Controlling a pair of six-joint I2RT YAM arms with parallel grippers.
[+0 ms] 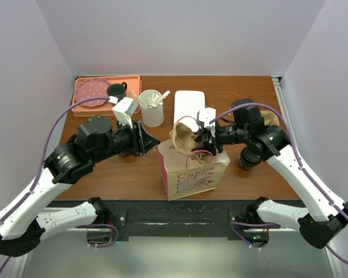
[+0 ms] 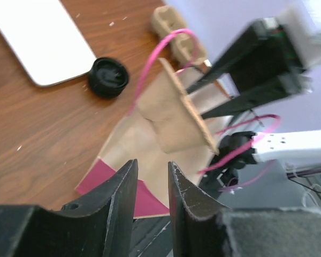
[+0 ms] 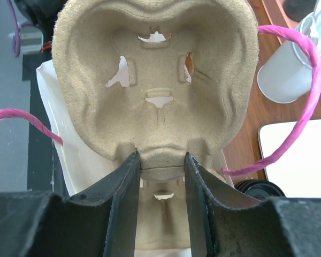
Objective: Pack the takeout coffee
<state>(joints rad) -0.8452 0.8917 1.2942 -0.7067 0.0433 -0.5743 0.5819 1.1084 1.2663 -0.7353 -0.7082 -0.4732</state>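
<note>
Carrier (image 3: 96, 107) sits pinched in your right gripper (image 3: 161, 158) at the mouth of the paper bag (image 1: 192, 176). Your left gripper (image 2: 152, 167) stands parted, holding nothing, beside it.

bag (image 1: 192, 174): one
carrier (image 3: 160, 80): one
black lid (image 1: 116, 90): one
clear cup (image 1: 152, 113): one
pink tray (image 1: 133, 81): one
white tray (image 1: 188, 104): one
dotted plate (image 1: 93, 91): one

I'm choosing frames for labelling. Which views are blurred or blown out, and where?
Top external: sharp and evenly lit, the bag clear. Left wrist: the bag is soft, the upper right corner washed out. Right wrist: the tray is crisp, the cup glares near white.
</note>
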